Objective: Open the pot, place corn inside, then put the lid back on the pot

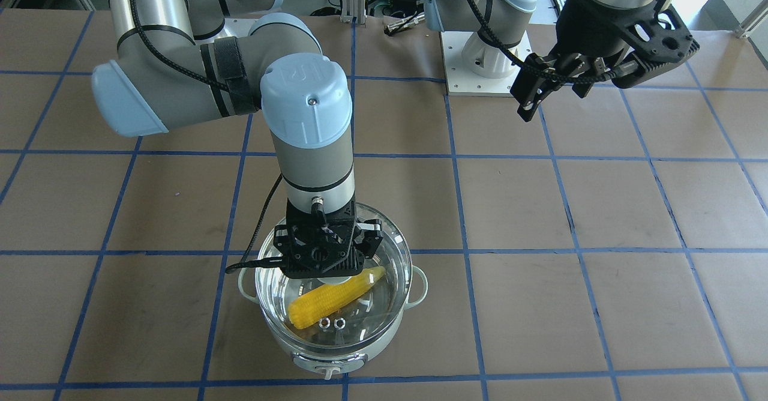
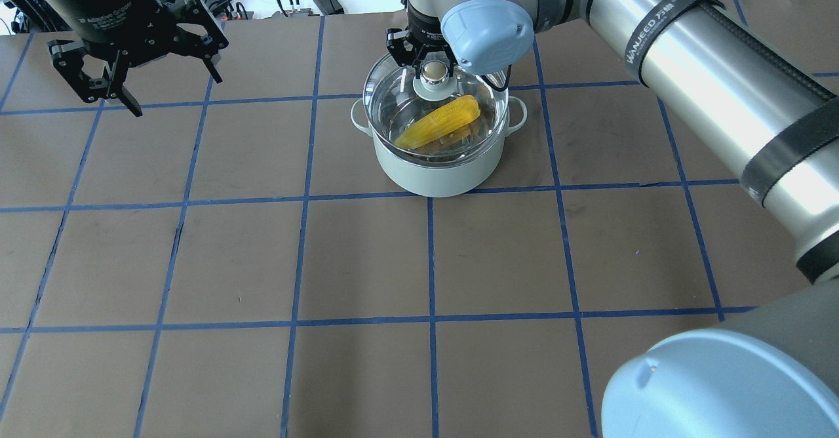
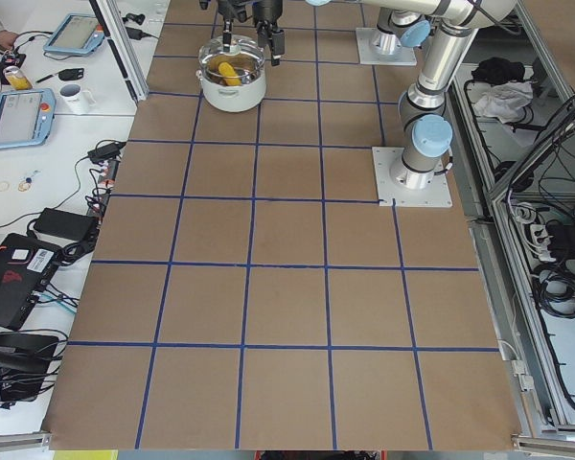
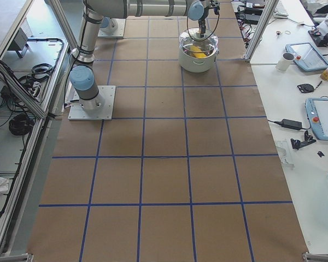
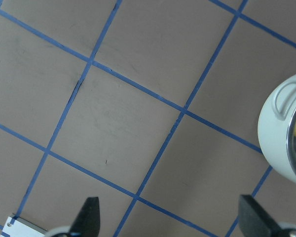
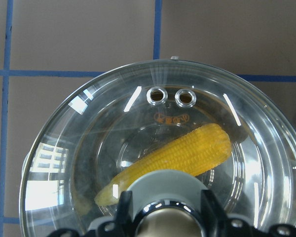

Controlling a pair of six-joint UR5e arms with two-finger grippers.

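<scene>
The pale mint-green pot stands on the table, and shows in the overhead view too. The yellow corn lies inside it, seen through the glass. The clear glass lid covers the pot's rim; I cannot tell whether it is fully seated. My right gripper is shut on the lid's beige knob from above. My left gripper is open and empty, held high off to the side, with the pot's edge at its view's right.
Brown table surface with a blue tape grid all around the pot. Arm base plates at the robot's side. Benches with tablets, a mug and cables stand beyond the table's far edge.
</scene>
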